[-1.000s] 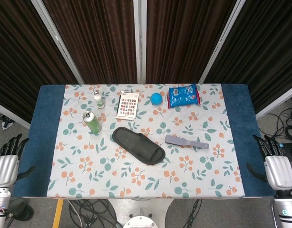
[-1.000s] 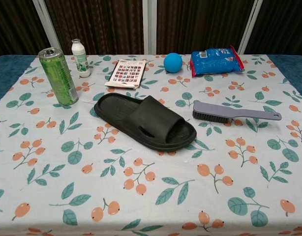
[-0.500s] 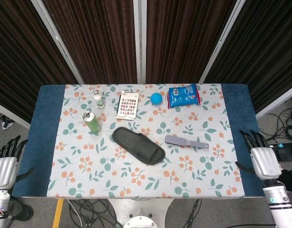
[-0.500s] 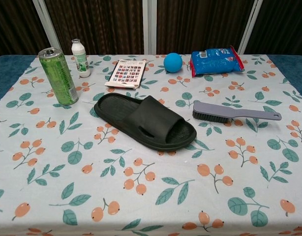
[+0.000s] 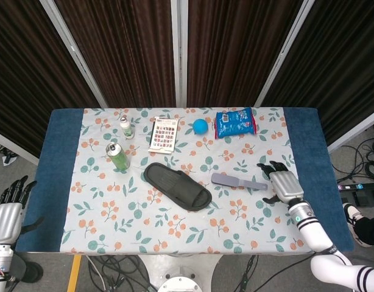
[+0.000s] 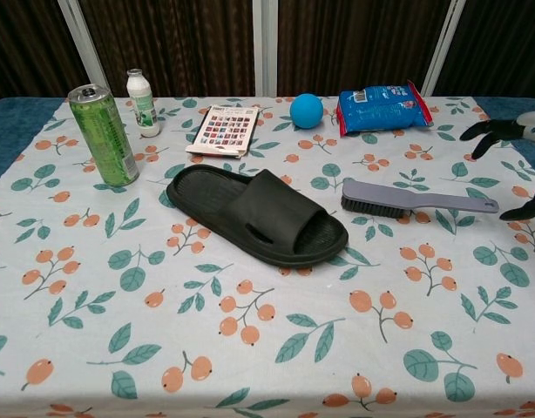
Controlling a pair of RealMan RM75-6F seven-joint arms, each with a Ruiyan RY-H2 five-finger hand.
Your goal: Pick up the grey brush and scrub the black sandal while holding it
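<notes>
Head view: right hand (image 5: 283, 184), fingers spread, hovers just beside grey brush (image 5: 239, 181) handle, inside table edge.

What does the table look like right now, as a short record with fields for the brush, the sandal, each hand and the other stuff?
brush: grey brush lying flat on the tablecloth, right of the sandal, handle pointing toward the right hand, not held
sandal: black sandal flat near the middle, untouched
right hand: right hand open, fingers spread, just beyond the brush handle's end, not touching it
left hand: left hand open, off the table's left edge
other items: green can, small white bottle, card, blue ball, blue snack bag
</notes>
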